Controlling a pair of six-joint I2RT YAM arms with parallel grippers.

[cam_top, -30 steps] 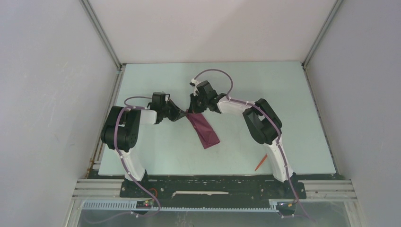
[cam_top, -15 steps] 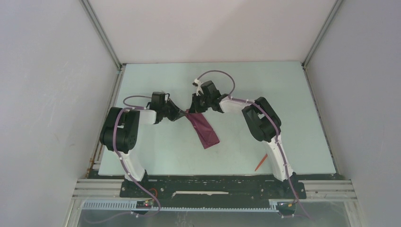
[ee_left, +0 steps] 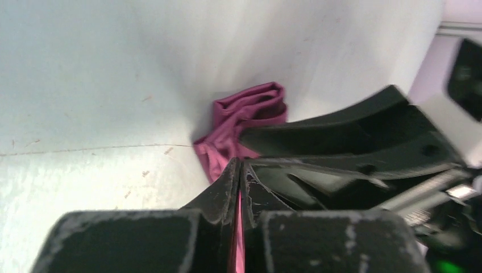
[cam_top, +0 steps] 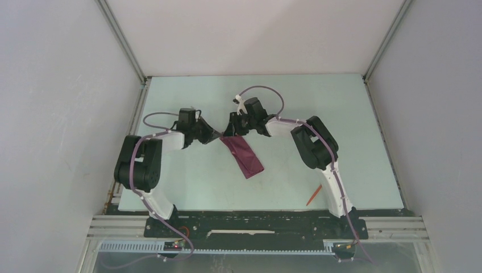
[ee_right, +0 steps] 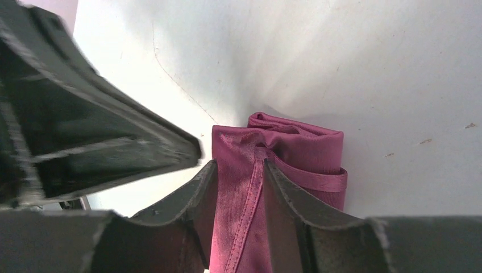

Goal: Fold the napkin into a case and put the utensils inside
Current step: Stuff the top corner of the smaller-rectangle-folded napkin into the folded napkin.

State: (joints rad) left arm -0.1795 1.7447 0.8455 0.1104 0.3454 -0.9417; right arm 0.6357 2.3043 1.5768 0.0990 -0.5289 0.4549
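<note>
The plum-purple napkin (cam_top: 243, 156) lies folded as a narrow case, slanting across the middle of the table. My left gripper (cam_top: 218, 137) is at its far end, shut on a thin edge of the cloth (ee_left: 239, 170). My right gripper (cam_top: 231, 133) is at the same end, opening around a thicker fold of the cloth that fills its jaws (ee_right: 241, 193). The two grippers nearly touch. One slim orange-red utensil (cam_top: 313, 195) lies on the table beside the right arm's base. The spoon is not in view.
The right gripper's black fingers (ee_left: 352, 133) cross the left wrist view close to the cloth (ee_left: 250, 108). The left gripper's fingers (ee_right: 113, 142) fill the left of the right wrist view. White walls enclose the pale table (cam_top: 187, 176) on three sides.
My left arm has swung its elbow outward to the left, and the napkin's far end has shifted slightly left with it. My right gripper has barely moved.
</note>
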